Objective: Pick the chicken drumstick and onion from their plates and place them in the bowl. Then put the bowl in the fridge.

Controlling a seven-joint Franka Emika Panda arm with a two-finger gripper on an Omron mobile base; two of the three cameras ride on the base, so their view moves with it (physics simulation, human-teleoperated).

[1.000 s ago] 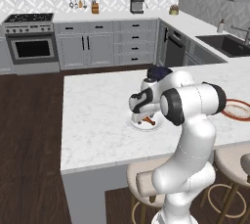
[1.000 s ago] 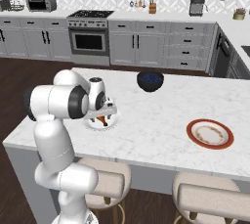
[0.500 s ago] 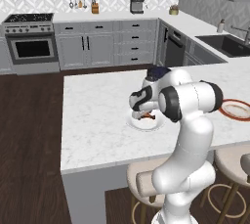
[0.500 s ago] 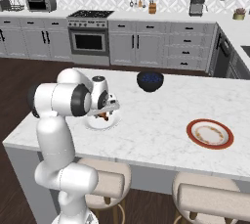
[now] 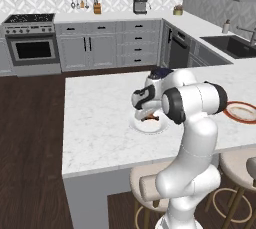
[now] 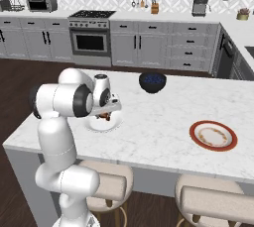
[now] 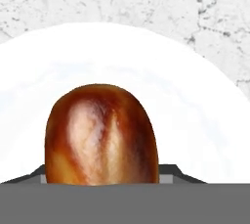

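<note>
The chicken drumstick [image 7: 101, 135] is held in the gripper just above the plain white plate [image 7: 205, 120], which sits on the marble desk [image 5: 95, 123] near its front edge. In the hand view the drumstick's thick rounded end points to 12 o'clock and its body runs down to 6 o'clock, straight toward the camera, so its long axis appears to lie along the line of sight and between the two finger tips, whose dark ends just peek out at 7 and 5 o'clock on either side of the meat. The jaws [image 5: 151, 116] are low over the plate and straddle the drumstick; they have closed onto it. The grip turns on that alignment: the fingers squeezing across the short width, not along the length.

The hand view gives the drumstick's glossy surface and the plate rim, but little of the rest of the desk. The right base view adds the cream plate with the red-brown rim [image 6: 214, 135], well apart at 3 o'clock from the white plate, and a dark blue-black bowl [image 6: 152, 82] farther back at 1 o'clock. The left base view shows the drumstick as a small reddish sliver under the hand.
</note>
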